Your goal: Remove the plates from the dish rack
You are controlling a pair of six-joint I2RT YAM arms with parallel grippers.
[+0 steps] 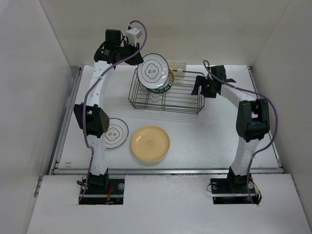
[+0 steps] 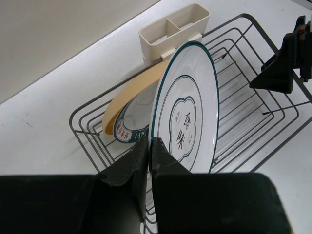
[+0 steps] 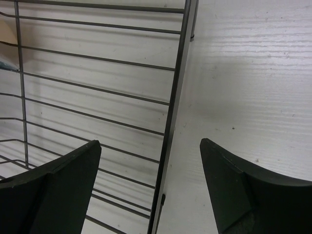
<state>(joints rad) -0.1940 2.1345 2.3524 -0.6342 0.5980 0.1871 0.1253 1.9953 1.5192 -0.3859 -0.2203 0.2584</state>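
Top: green-rimmed white plate (image 1: 155,71) stands tilted at left end of rack (image 1: 168,100). Black-rimmed plate (image 1: 117,134) & cream plate (image 1: 150,143) lie flat on table (image 1: 219,141), nr front edge.

L wrist: left gripper (image 2: 149,144) pinched tight on that plate's edge — orange plate (image 2: 127,95) leans behind it.

R wrist: right gripper (image 3: 150,144) jaws wide apart, straddling rack's end wire — gripping nothing.

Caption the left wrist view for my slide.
Left gripper pinches the rim of the white thin-rimmed plate at the dish rack, yellow-orange plate leaning behind it.
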